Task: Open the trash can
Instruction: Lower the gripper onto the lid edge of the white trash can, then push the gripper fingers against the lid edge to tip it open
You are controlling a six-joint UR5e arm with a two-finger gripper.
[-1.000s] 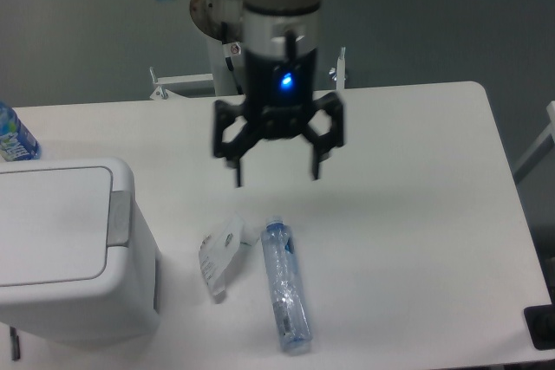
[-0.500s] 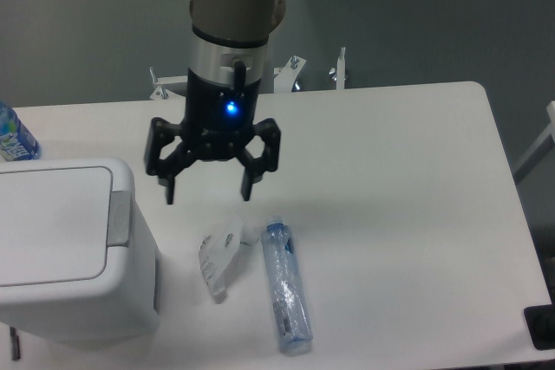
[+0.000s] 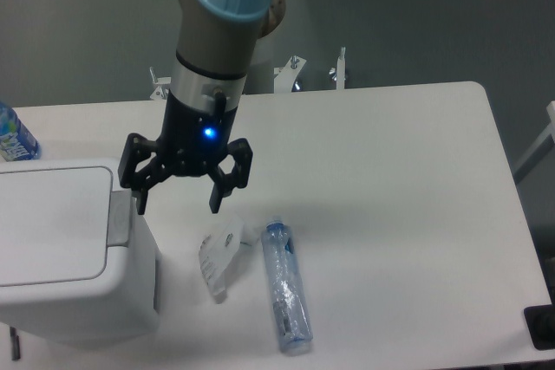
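Your single fixed camera looked down on the white table [image 3: 399,179] from the near side. The trash can [image 3: 65,253] stood at the near left corner, partly cut off by the left edge of the picture. Its flat white lid [image 3: 52,223] lay level and shut, and the grey push-button strip [image 3: 118,216] ran along the right side of the rim.

Your gripper [image 3: 179,203] hung above the table just right of the bin, fingers pointing down. The jaws were spread wide with nothing between them. The left fingertip [image 3: 141,204] was at the far end of the grey strip in the picture; you could not tell from this view whether it touched the bin. A blue light [image 3: 208,133] glowed on the gripper body.

Near the middle of the table a clear plastic bottle [image 3: 285,288] lay on its side, its length running near to far. Just left of it lay a piece of crumpled white wrapper [image 3: 220,255], between the bottle and the bin. At the far left edge you had part of a blue-labelled bottle [image 3: 12,137], behind the bin.
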